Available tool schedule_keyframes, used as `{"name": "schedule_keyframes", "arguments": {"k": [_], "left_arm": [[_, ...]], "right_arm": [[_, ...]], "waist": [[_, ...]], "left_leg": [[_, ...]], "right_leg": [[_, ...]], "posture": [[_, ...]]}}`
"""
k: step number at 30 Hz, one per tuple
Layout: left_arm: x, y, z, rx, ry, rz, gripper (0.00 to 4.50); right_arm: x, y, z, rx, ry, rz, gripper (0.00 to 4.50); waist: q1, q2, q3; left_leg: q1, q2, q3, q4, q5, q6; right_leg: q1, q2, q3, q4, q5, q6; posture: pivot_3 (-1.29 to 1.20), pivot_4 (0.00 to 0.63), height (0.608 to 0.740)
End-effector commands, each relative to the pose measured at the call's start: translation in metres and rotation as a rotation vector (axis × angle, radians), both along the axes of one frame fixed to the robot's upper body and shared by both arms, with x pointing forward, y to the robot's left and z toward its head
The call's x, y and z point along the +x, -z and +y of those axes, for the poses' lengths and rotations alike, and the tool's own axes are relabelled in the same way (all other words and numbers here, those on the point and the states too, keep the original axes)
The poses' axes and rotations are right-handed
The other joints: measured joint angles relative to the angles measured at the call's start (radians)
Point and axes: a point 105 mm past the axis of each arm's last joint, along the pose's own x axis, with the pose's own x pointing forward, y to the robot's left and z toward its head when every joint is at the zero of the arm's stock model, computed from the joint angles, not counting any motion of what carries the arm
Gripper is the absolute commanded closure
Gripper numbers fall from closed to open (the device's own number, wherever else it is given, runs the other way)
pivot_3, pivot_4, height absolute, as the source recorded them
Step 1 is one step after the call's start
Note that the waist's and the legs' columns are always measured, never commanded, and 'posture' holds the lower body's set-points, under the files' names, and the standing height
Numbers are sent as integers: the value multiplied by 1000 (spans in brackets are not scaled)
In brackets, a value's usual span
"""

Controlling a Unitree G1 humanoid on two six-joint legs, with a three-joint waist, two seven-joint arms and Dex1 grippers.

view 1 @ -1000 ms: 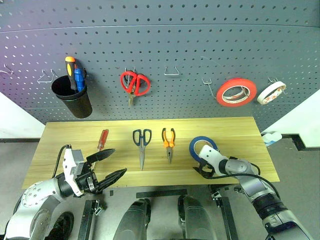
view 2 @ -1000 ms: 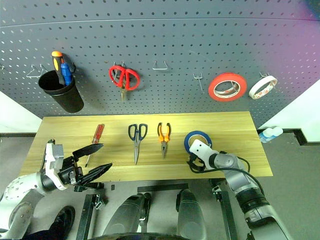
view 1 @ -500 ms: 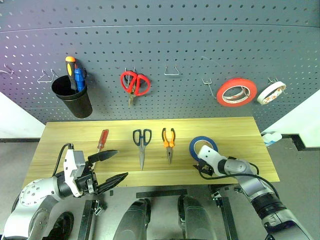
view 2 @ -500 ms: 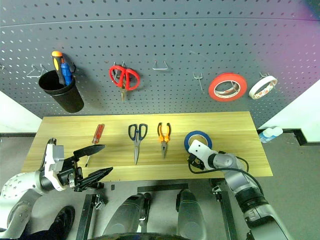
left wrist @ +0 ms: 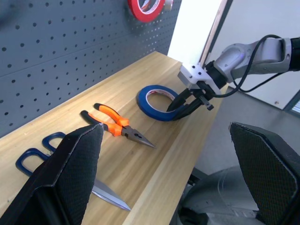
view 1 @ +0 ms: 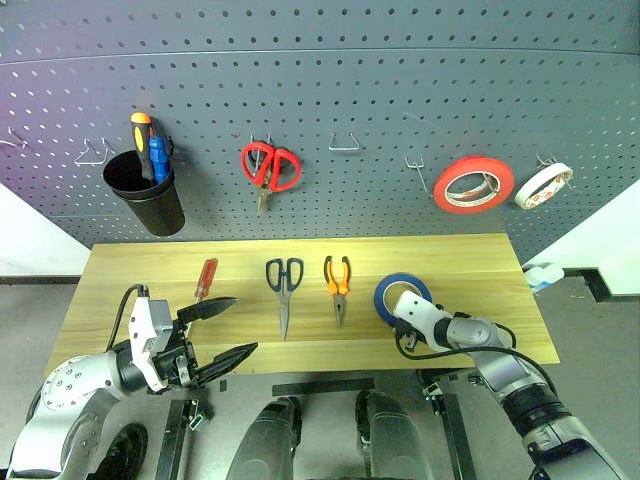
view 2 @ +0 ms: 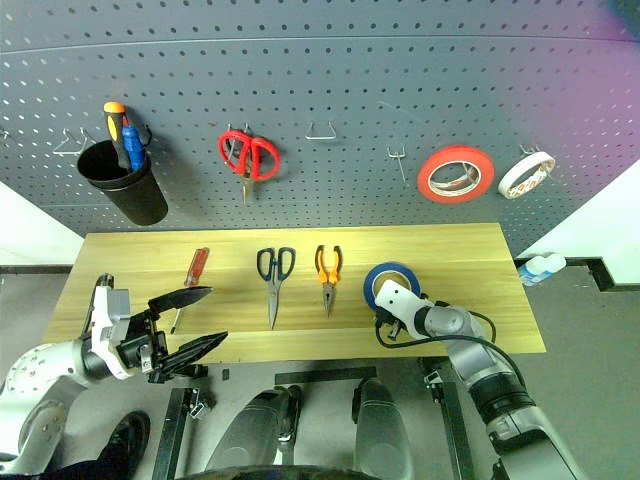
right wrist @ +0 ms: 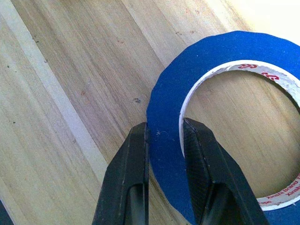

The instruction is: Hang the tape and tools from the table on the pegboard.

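Pinching the tape (right wrist: 164, 140) wall, right gripper (right wrist: 165, 136) fingers close up; left gripper (view 1: 228, 328) fingers spread wide.

Table (view 1: 150, 262): before us, with the pegboard (view 1: 400, 90) behind it.
On the table, left to right: we find the screwdriver (view 1: 204, 279), scissors (view 1: 283, 285), pliers (view 1: 338, 283), tape (view 1: 390, 290).
On the pegboard, left to right: cup (view 1: 146, 200), second scissors (view 1: 269, 168), larger tape roll (view 1: 472, 184), smaller roll (view 1: 543, 186).
Left gripper (view 1: 226, 330): at the table's near left edge.
Right gripper (right wrist: 165, 154): at the tape's near rim.
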Motion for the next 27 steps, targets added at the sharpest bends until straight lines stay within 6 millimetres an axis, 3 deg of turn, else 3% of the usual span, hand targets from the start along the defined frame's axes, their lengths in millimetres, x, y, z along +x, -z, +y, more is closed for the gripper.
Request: {"name": "schedule_keyframes", "arguments": {"k": [1, 7, 14, 21, 27], "left_arm": [[1, -3, 1, 9, -10, -35, 0], [4, -2, 1, 1, -18, -43, 0], [6, -1, -2, -14, -6, -46, 0], [9, 0, -2, -20, -10, -47, 0], [12, 2, -1, -17, -14, -54, 0]], "right_arm": [[-10, 2, 4, 104, 21, 37, 3816], [-12, -34, 18, 424, 60, -47, 3816], [-15, -71, 15, 734, 149, -180, 3816], [-31, -89, 12, 889, 200, -287, 3816], [-35, -104, -3, 956, 305, -381, 3816]], "waist": [[1, 0, 0], [-1, 2, 2], [0, 4, 3], [-1, 5, 3], [-4, 5, 3]], "left_leg": [[0, 0, 0, 0, 0, 0], [-2, 0, -1, -1, 0, 0], [-2, 0, -1, -1, 0, 0], [-2, 0, -1, -2, -1, 1], [-2, 0, 0, -1, 0, 0]], "right_leg": [[0, 0, 0, 0, 0, 0], [-1, 0, -1, -2, 1, 3], [-1, 0, -1, -3, 2, 4], [-1, 0, 0, -4, 2, 4], [-1, 1, 0, -4, 3, 4]], "posture": [[-43, 259, 740], [-61, 250, 740], [-82, 239, 740], [-101, 227, 740], [-119, 212, 740]]}}
